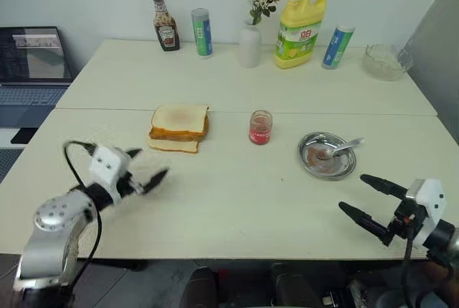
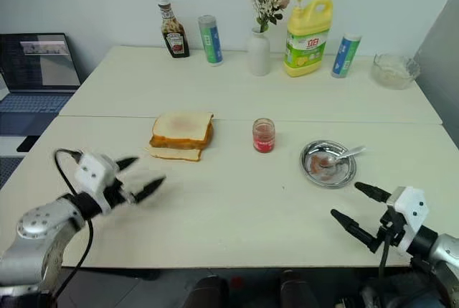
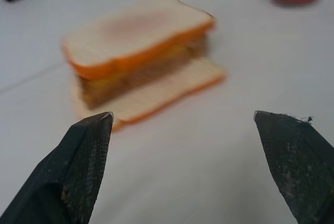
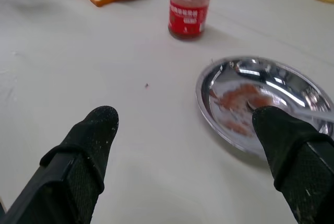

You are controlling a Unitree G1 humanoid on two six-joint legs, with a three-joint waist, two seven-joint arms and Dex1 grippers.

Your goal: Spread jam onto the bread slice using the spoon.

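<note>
A stack of bread lies left of the table's middle. On top is the pale bread slice [image 1: 179,116], with a faint pink patch; golden slices sit under it and another pale slice [image 3: 167,91] juts out at the bottom. The small jam jar [image 1: 260,127] stands upright to its right. Further right, the spoon [image 1: 343,148] rests in a round steel dish [image 1: 304,151] smeared with red. My left gripper [image 1: 150,163] is open and empty, short of the bread and pointing at it. My right gripper [image 1: 353,193] is open and empty near the front edge, short of the dish.
Along the back stand a ketchup bottle [image 1: 166,22], a blue tube [image 1: 202,32], a white vase with flowers [image 1: 249,44], a yellow jug [image 1: 300,28], a second tube [image 1: 337,46] and a glass bowl [image 1: 386,61]. A laptop [image 1: 32,64] sits beyond the table's left side.
</note>
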